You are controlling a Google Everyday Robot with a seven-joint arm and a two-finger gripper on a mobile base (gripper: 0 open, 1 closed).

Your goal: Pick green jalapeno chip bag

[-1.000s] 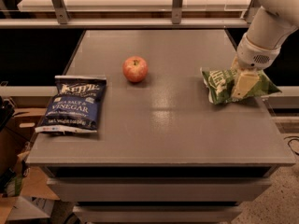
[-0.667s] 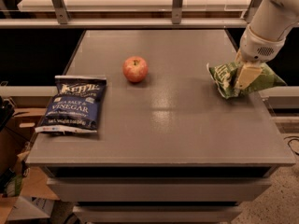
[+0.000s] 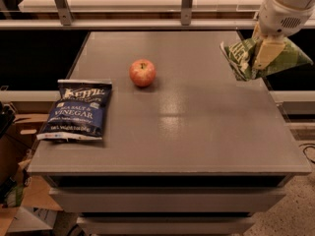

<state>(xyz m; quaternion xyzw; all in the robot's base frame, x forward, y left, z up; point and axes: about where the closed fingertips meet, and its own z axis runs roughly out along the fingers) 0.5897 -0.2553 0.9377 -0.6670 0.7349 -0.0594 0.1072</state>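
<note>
The green jalapeno chip bag hangs crumpled in the air above the table's right edge. My gripper is shut on the bag's middle, its pale fingers pressed over the foil. The white arm comes down from the top right corner. The bag is lifted off the grey table, with a faint shadow under it.
A dark blue salt & vinegar chip bag lies flat at the table's left front. A red apple stands left of the middle. Metal rails run along the back. Cardboard boxes sit on the floor at the left.
The gripper has risen with the green bag in it. The bag has left the table top. The apple and blue bag have not moved.
</note>
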